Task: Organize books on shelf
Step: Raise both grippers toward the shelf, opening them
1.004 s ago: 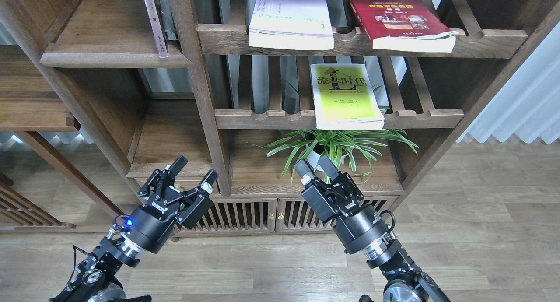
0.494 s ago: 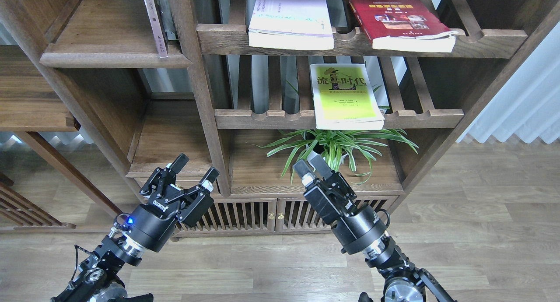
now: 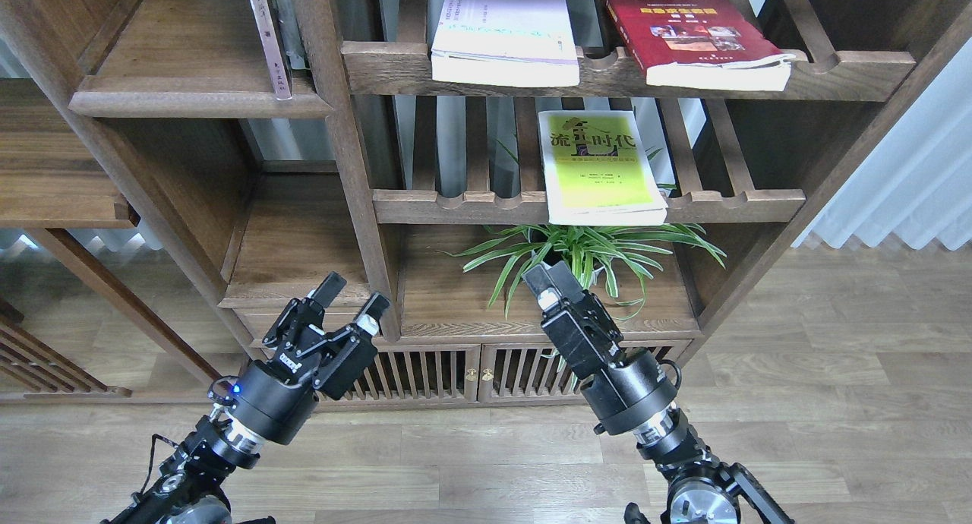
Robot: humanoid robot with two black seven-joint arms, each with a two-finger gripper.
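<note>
Three books lie flat on slatted racks. The white book with lilac trim (image 3: 501,30) and the dark red book (image 3: 695,34) are on the upper rack. The yellow-green book (image 3: 600,167) is on the middle rack. The solid plank shelf (image 3: 190,91) is at the upper left. My left gripper (image 3: 353,300) is open and empty, low in front of the cabinet's left bay. My right gripper (image 3: 550,281) is open and empty, turned nearly edge-on. It is in front of the plant, well below the yellow-green book.
A thin grey-pink-spined book (image 3: 267,38) leans upright at the plank shelf's right end. A potted spider plant (image 3: 585,254) stands in the bay under the middle rack. A vertical wooden post (image 3: 345,159) divides the bays. Slatted cabinet doors (image 3: 456,372) are below.
Both grippers have shifted a little to the right. The left one has risen slightly. The right wrist has rotated, so its fingers now overlap more. The books have not moved.
</note>
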